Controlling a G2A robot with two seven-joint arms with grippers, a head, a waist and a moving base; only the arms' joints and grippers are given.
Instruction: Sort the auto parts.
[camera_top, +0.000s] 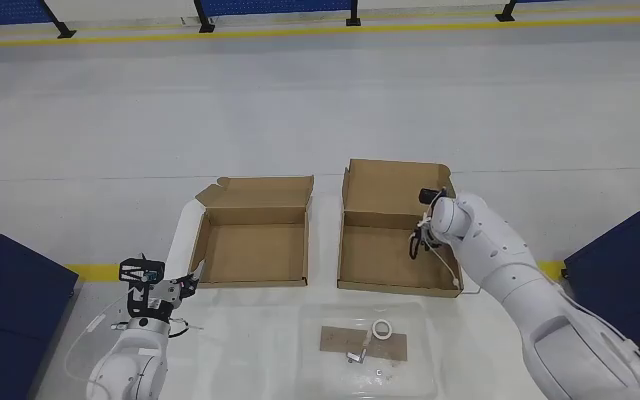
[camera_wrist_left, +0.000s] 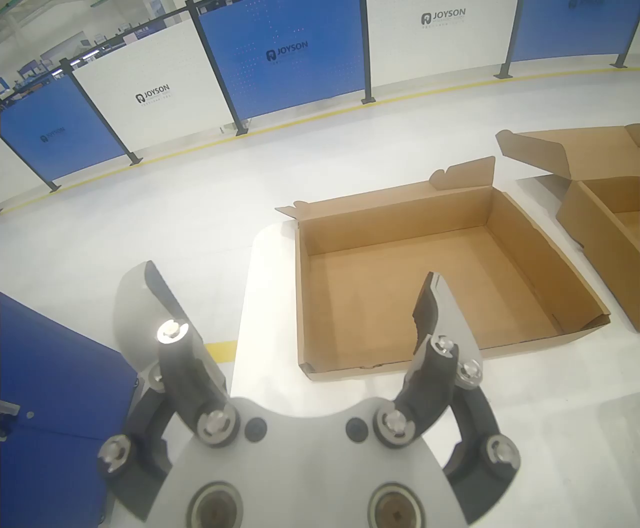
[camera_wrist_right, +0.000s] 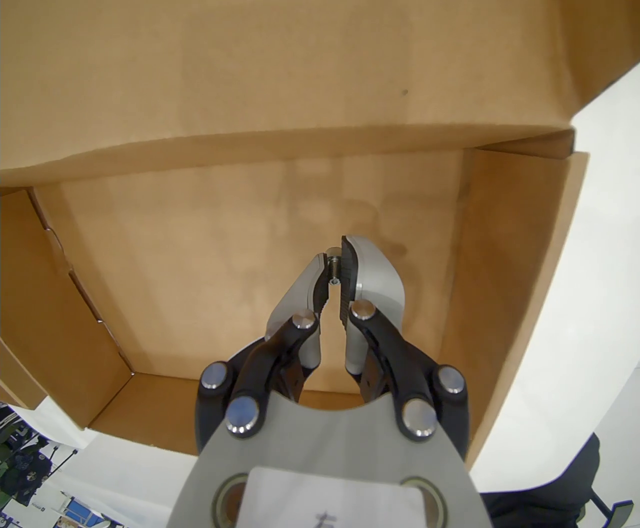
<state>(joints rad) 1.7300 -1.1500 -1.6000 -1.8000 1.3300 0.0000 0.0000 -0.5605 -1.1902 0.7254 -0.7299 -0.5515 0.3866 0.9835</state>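
Two open cardboard boxes stand side by side on the white table: the left box (camera_top: 252, 250) and the right box (camera_top: 385, 258). My right gripper (camera_wrist_right: 334, 272) hangs over the right box's floor (camera_wrist_right: 210, 280), shut on a small metal screw (camera_wrist_right: 333, 265) pinched between its tips; from above it sits near that box's right wall (camera_top: 417, 243). My left gripper (camera_wrist_left: 295, 300) stands open with nothing in it, at the table's front left, facing the left box (camera_wrist_left: 425, 280). A clear tray (camera_top: 366, 350) at the front holds a white ring (camera_top: 381, 329) and small metal parts (camera_top: 355, 355).
A brown cardboard liner (camera_top: 340, 342) lies in the tray. Both boxes have raised lids at the back. Blue and white partition panels (camera_wrist_left: 280, 55) stand far behind across the floor. A dark blue barrier (camera_top: 30, 300) flanks the table's left side.
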